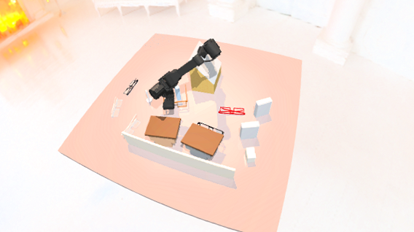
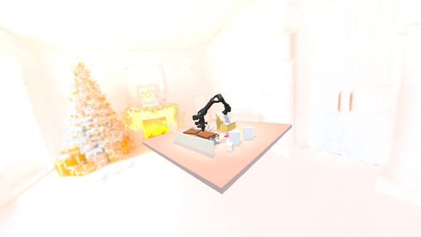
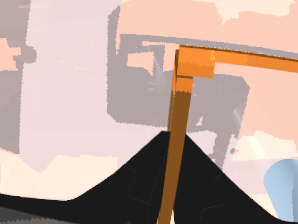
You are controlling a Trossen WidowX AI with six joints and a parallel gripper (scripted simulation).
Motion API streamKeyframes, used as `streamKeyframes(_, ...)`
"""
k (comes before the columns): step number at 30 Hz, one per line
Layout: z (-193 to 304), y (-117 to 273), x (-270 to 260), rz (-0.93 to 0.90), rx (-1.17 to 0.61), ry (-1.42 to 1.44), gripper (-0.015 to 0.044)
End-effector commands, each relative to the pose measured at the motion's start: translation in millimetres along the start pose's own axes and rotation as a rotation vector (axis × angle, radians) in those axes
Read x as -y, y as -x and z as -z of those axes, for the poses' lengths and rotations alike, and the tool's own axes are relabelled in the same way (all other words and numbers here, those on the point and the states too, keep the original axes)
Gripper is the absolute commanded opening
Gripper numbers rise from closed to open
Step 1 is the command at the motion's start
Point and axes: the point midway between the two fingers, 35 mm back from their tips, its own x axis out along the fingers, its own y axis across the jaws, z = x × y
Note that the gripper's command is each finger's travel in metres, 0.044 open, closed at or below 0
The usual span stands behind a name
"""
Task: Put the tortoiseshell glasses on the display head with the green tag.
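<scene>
The tortoiseshell glasses [image 3: 196,62] [image 1: 185,103] are orange-brown. My gripper [image 3: 172,140] [image 1: 169,108] is shut on one temple, and the glasses hang from it above the table, behind the left brown board in the top view. The front frame runs to the right in the wrist view. A tan form [image 1: 163,140] shows under the left board and a grey-blue form [image 1: 199,151] under the right board; these look like the two display heads, mostly hidden. No green tag can be made out, so I cannot tell which head bears it.
Brown boards [image 1: 162,127] [image 1: 202,139] cover the heads, with a long pale wall [image 1: 180,155] in front. A blue cylinder [image 1: 178,93] [image 3: 284,187] stands near the glasses. Red glasses [image 1: 231,110], black glasses [image 1: 130,87], white blocks [image 1: 263,108] [image 1: 250,130] and a gold-sided stand [image 1: 203,83] are around.
</scene>
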Motion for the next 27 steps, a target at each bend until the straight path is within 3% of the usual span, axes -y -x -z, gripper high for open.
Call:
streamKeyframes(1,3.1,-7.3,3.9,0.007,-0.010,-0.009,0.0000)
streamKeyframes(27,4.7,-18.2,5.2,0.006,-0.013,-0.009,0.0000)
